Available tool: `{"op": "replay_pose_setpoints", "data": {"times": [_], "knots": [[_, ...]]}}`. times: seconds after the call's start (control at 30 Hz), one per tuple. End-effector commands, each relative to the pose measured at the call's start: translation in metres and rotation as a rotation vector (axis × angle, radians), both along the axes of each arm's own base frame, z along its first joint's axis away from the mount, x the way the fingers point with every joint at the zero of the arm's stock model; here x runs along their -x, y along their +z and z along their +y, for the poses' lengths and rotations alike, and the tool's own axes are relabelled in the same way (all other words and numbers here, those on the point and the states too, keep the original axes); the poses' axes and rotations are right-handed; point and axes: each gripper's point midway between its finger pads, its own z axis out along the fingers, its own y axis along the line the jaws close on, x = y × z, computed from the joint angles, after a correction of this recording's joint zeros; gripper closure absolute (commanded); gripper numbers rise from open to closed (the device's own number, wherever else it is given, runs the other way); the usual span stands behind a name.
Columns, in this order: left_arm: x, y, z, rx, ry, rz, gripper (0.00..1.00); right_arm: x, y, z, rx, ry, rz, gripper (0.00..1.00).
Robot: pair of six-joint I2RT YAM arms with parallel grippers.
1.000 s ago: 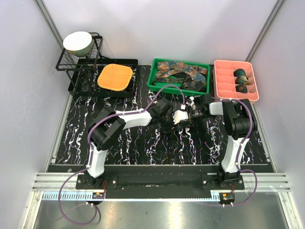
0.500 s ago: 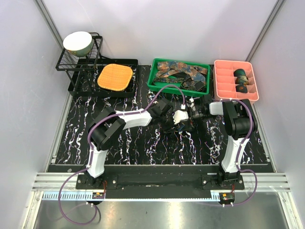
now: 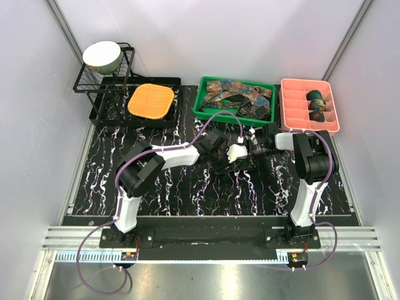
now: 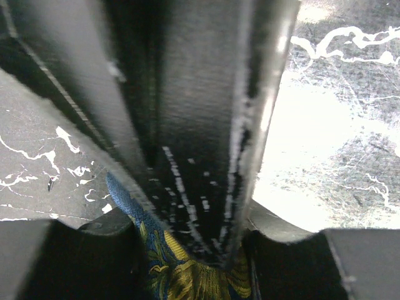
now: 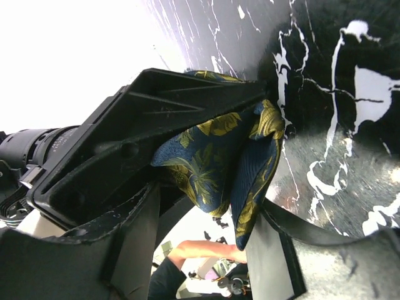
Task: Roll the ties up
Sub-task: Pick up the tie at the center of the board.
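Observation:
A navy tie with gold paisley point(image 5: 212, 156) is bunched in a fold between my two grippers at the middle of the mat. My left gripper point(image 3: 225, 162) is partly open; its fingers point(image 4: 200, 125) stand apart, with the tie point(image 4: 181, 275) between them. My right gripper point(image 3: 245, 155) faces it from the right. It is open point(image 5: 206, 209), one finger on each side of the hanging fold. The tie's edge touches its right finger point(image 5: 272, 250). In the top view the tie is mostly hidden by the grippers.
A green bin point(image 3: 203, 114) of loose ties point(image 3: 237, 94) stands at the back. A pink divided tray point(image 3: 292, 119) holding rolled ties point(image 3: 317, 99) is at the back right. An orange waffle pad point(image 3: 150, 101) and a black rack with a bowl point(image 3: 102, 56) are at the back left.
Both grippers have hardly moved, staying together with the tie between them. Nothing else has moved.

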Motion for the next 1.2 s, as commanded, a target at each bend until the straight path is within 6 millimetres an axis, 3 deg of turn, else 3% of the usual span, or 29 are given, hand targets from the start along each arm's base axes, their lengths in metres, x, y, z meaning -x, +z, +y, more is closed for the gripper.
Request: {"op": "replay_pose_setpoints", "data": {"times": [0.0, 0.17, 0.3, 0.43, 0.63, 0.7, 0.73, 0.77, 0.87, 1.03, 1.17], "knots": [[0.034, -0.078, 0.061, -0.300, 0.010, 0.113, 1.00, -0.013, 0.006, -0.001, 0.003, 0.001, -0.065, 0.43], [0.036, -0.077, 0.059, -0.292, -0.012, 0.106, 1.00, -0.012, 0.000, -0.001, 0.007, 0.018, -0.087, 0.51], [0.037, -0.076, 0.058, -0.287, -0.018, 0.111, 1.00, -0.013, -0.003, -0.001, 0.018, 0.036, -0.120, 0.67], [0.038, -0.075, 0.057, -0.284, -0.024, 0.114, 1.00, -0.013, 0.001, -0.003, 0.023, 0.048, -0.158, 1.00], [0.038, -0.069, 0.053, -0.259, -0.036, 0.111, 0.93, -0.011, 0.000, -0.007, 0.056, 0.080, -0.219, 1.00], [0.040, -0.068, 0.051, -0.251, -0.046, 0.114, 0.98, -0.012, -0.002, -0.008, 0.079, 0.081, -0.221, 1.00], [0.039, -0.067, 0.050, -0.245, -0.050, 0.112, 1.00, -0.009, -0.006, -0.009, 0.093, 0.085, -0.191, 0.84], [0.040, -0.068, 0.050, -0.245, -0.049, 0.115, 1.00, -0.010, -0.007, -0.010, 0.104, 0.083, -0.192, 0.61], [0.042, -0.069, 0.051, -0.247, -0.059, 0.124, 1.00, -0.016, -0.008, -0.013, 0.145, 0.075, -0.223, 0.39], [0.044, -0.071, 0.053, -0.251, -0.062, 0.131, 1.00, -0.023, -0.010, -0.011, 0.135, 0.075, -0.227, 0.33], [0.043, -0.071, 0.050, -0.247, -0.062, 0.132, 1.00, -0.023, 0.000, -0.005, 0.065, 0.080, -0.228, 0.31]]}}
